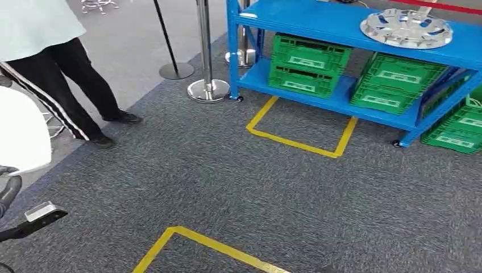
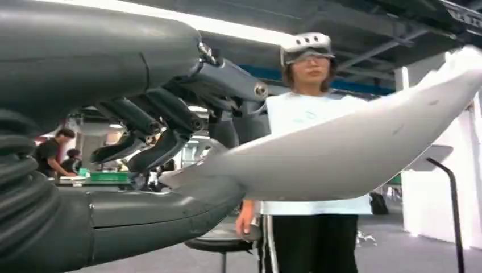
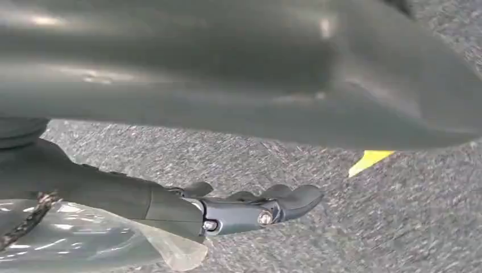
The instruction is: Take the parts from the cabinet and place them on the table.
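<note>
Left wrist view: left hand (image 2: 170, 148) grips the white part (image 2: 352, 153); right wrist view: right hand (image 3: 244, 207) is open, fingers together, empty.

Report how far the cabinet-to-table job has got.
Done: one white curved part looks already taken. In hand: the left robot hand grips it by one end, while the right robot hand hangs over the carpet and seems to hold nothing. Left: setting the part on the table, and the silver wheel cover still lies on the blue rack.
</note>
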Action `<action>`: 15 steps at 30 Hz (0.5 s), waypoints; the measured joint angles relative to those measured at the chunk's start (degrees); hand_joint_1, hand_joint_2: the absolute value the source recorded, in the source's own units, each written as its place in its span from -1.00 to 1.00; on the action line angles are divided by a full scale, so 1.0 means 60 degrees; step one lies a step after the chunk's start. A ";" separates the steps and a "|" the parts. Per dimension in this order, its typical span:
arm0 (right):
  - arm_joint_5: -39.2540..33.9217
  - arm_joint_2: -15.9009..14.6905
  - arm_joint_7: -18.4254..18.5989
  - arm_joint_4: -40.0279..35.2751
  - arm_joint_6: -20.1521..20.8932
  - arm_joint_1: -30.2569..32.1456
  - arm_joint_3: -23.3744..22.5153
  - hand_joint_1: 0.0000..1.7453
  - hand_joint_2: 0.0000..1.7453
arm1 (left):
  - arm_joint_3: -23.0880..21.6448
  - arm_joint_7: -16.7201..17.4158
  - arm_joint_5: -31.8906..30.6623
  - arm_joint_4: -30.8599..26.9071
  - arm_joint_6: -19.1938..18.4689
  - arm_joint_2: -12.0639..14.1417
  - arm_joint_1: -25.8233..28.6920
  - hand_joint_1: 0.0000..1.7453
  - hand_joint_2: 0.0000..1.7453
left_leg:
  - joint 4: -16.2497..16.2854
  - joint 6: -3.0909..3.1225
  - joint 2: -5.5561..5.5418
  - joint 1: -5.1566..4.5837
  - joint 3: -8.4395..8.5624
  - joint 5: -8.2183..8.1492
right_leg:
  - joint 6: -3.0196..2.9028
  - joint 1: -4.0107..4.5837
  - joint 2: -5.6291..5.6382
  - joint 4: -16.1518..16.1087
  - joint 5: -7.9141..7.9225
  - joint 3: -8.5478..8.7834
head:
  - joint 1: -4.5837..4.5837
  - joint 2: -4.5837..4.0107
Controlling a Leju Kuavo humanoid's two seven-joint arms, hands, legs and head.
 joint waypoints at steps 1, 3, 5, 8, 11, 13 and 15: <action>0.0029 0.0000 0.0000 0.0000 0.0007 -0.0005 0.0008 -1.00 -1.00 | -0.0015 0.0000 0.0011 0.0000 0.0000 -0.0007 -0.0001 1.00 1.00 | 0.0001 -0.0011 -0.0165 0.0003 0.0005 0.0009 | 0.0005 -0.0008 0.0002 -0.0120 0.0262 0.0013 | 0.0000 0.0000; 0.0040 0.0000 0.0000 0.0000 0.0007 -0.0018 0.0004 -1.00 -1.00 | -0.0018 -0.0003 0.0015 0.0000 0.0000 -0.0007 -0.0003 1.00 1.00 | 0.0011 -0.0040 -0.0425 0.0006 0.0022 0.0025 | -0.0009 -0.0048 0.0084 -0.1442 0.1123 0.0587 | 0.0000 0.0000; 0.0048 0.0000 0.0004 0.0004 0.0007 -0.0029 0.0000 -1.00 -1.00 | -0.0015 -0.0003 0.0015 0.0000 0.0000 -0.0007 -0.0009 1.00 1.00 | 0.0060 -0.0113 -0.0646 0.0026 -0.0022 0.0026 | -0.0075 -0.0136 0.1035 -0.2893 0.1552 0.1269 | 0.0007 0.0000; 0.0084 0.0000 0.0026 0.0007 0.0007 -0.0024 0.0004 -1.00 -1.00 | -0.0007 -0.0025 0.0022 0.0000 0.0007 0.0007 -0.0020 1.00 1.00 | 0.0059 -0.0356 -0.1070 0.0091 -0.0217 0.0142 | -0.0168 -0.0104 0.0891 -0.3060 0.1549 0.1369 | 0.0004 0.0000; -0.0029 -0.0040 0.0153 -0.0094 -0.0196 0.0002 -0.0054 -1.00 -1.00 | -0.0131 -0.0094 -0.0094 -0.0004 -0.0076 -0.0015 -0.0167 1.00 1.00 | 0.0340 -0.0470 -0.0572 0.0024 -0.0389 -0.0045 | -0.0344 -0.0187 0.0421 -0.3226 0.1659 0.1445 | -0.0040 0.0000; -0.0044 -0.0088 0.0215 -0.0252 -0.0346 0.0110 -0.0120 -1.00 -1.00 | -0.0307 -0.0050 -0.0218 -0.0004 -0.0237 -0.0069 -0.0512 1.00 1.00 | 0.1695 -0.0591 0.0062 0.0073 -0.1017 -0.0796 | -0.0377 -0.0162 0.0064 -0.3234 0.1639 0.1444 | -0.0120 0.0000; -0.0014 -0.0106 0.0189 -0.0306 -0.0372 0.0215 -0.0156 -1.00 -1.00 | -0.0484 0.0059 -0.0291 -0.0004 -0.0251 -0.0084 -0.0545 1.00 1.00 | 0.3048 -0.0659 0.0177 0.0141 -0.1596 -0.1278 | -0.0392 -0.0144 -0.0260 -0.3231 0.1613 0.1438 | -0.0128 0.0000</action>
